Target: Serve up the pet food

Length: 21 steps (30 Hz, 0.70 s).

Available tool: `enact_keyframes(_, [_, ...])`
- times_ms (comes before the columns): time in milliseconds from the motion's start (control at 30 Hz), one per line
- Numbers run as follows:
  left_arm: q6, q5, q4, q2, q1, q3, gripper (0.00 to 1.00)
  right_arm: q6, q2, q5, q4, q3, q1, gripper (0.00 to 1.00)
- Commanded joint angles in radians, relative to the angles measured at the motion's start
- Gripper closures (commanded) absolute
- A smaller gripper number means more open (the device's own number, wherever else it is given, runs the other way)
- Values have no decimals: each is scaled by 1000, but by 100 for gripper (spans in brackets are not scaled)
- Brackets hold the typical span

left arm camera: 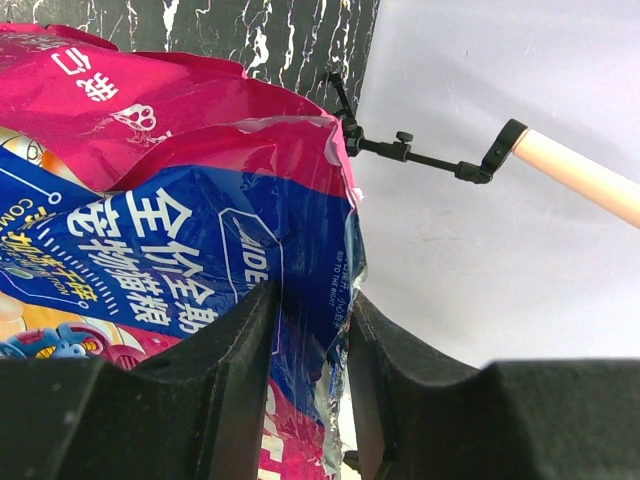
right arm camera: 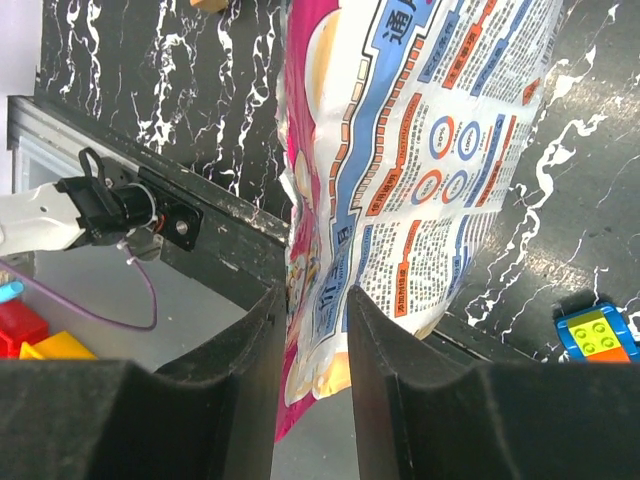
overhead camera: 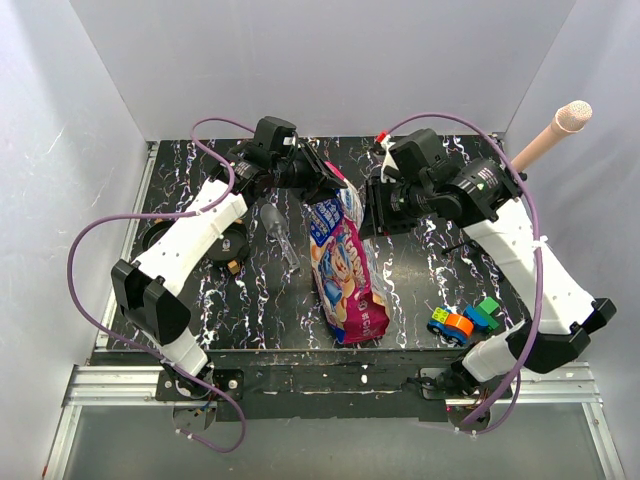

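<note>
A glossy magenta-and-blue cat bag [overhead camera: 345, 270] stands slanted in the middle of the black marbled table, its bottom near the front edge. The pet food itself is hidden inside it. My left gripper [overhead camera: 325, 185] is at the bag's top left corner. In the left wrist view the bag [left arm camera: 150, 230] has its crumpled blue top edge pinched between the fingers of that gripper [left arm camera: 312, 295]. My right gripper [overhead camera: 372, 215] is at the top right. In the right wrist view the bag [right arm camera: 430, 150] hangs loosely between the parted fingers of that gripper [right arm camera: 312, 295].
A clear scoop [overhead camera: 278, 228] lies left of the bag, with a black bowl [overhead camera: 160, 237] and a round black lid [overhead camera: 225, 245] further left. Coloured toy blocks [overhead camera: 465, 320] sit at the front right. A pink-tipped rod [overhead camera: 550, 135] slants over the back right corner.
</note>
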Motion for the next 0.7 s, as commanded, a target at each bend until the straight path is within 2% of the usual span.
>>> enact_keyframes(0, [17, 31, -20, -47, -8, 13, 69, -11, 23, 34, -23, 114, 8, 63])
enact_keyframes(300, [32, 41, -43, -38, -8, 47, 69, -67, 163, 27, -23, 289, 8, 65])
enact_keyframes(533, [40, 41, -59, -32, -8, 60, 69, -86, 192, 24, 7, 294, 8, 78])
enact_keyframes(667, [40, 45, -60, -27, -8, 67, 69, -95, 200, 41, 0, 294, 8, 77])
